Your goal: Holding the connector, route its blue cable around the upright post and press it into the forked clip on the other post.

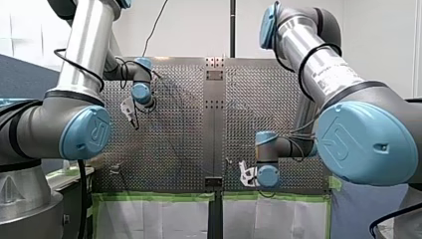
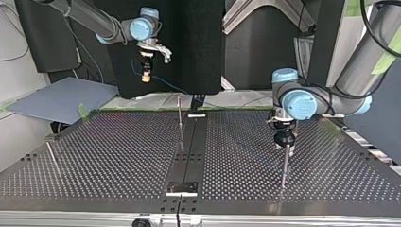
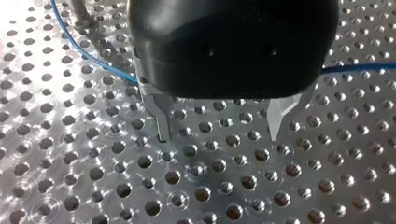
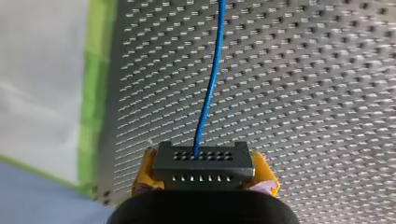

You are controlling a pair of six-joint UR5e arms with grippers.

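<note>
While my right gripper (image 4: 203, 176) clamps the connector (image 4: 203, 161) between yellow pads (image 4: 144, 175), high off the table (image 2: 94, 156), the cable (image 4: 210, 84) trails loose ahead. My left gripper (image 3: 219, 135) stands open, empty, just above a post (image 2: 285, 168). Risk: a snagged cable pulls taut, twisting the connector loose.

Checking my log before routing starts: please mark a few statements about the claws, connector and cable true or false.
1. My right claw grips the black connector between yellow pads. True.
2. The blue cable runs out of the connector. True.
3. My left claw is shut on the cable. False: it is open and empty; the cable passes behind it.
4. The connector lies on the table. False: my right claw holds it up above the table.
</note>
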